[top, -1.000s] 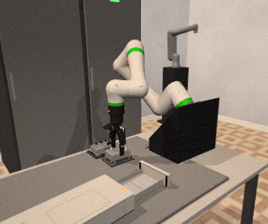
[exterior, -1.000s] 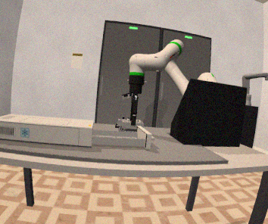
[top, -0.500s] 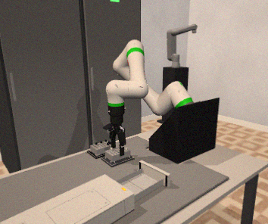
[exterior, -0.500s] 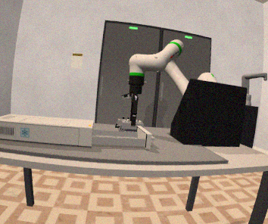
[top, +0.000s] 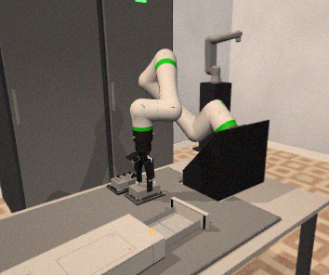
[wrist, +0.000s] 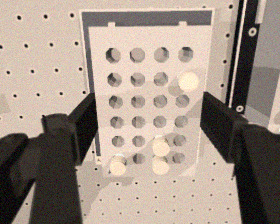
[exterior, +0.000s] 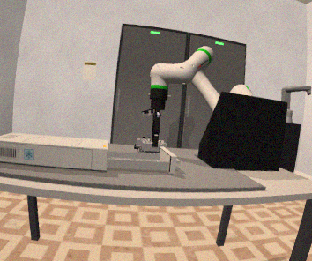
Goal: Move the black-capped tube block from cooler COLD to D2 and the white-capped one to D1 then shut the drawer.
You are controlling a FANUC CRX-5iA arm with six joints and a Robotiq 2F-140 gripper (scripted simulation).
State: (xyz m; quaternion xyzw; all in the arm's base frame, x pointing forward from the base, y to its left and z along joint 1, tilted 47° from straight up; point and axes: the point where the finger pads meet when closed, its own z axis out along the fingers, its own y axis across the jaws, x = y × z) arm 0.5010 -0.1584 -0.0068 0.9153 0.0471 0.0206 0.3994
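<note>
Tall dark cabinets (top: 60, 93) (exterior: 152, 79) stand along a pale wall behind the grey work table (top: 307, 204) (exterior: 291, 187). From left to right in the top view, the long pale cooler (top: 93, 246) (exterior: 48, 152) comes first, low on the table, with its small lamp (top: 151, 232) (exterior: 105, 146) glowing orange. Behind it, on the deck, the block with black-capped tubes (top: 122, 181) sits on the farther slot. Just beside it, the block with white-capped tubes (top: 141, 190) (exterior: 147, 145) (wrist: 149, 90) is at the slot nearer the cooler. Four pale caps show from above among its rows of open bores: one toward the upper right, three near the lower end. The gripper (top: 144, 184) (exterior: 155, 143) (wrist: 148, 107) points straight down over this block, its fingers closed on the block's two sides. Whether the block lies fully flat inside the locators, I cannot tell. Next comes the cooler's drawer (top: 190, 209) (exterior: 137, 165), pulled out, its pale floor showing. Farther right, a big black sloped housing (top: 232, 163) (exterior: 247, 132) stands in front of the arm's lower part, and a grey arm (top: 210, 53) (exterior: 286, 99) rises on a dark pedestal beyond.
</note>
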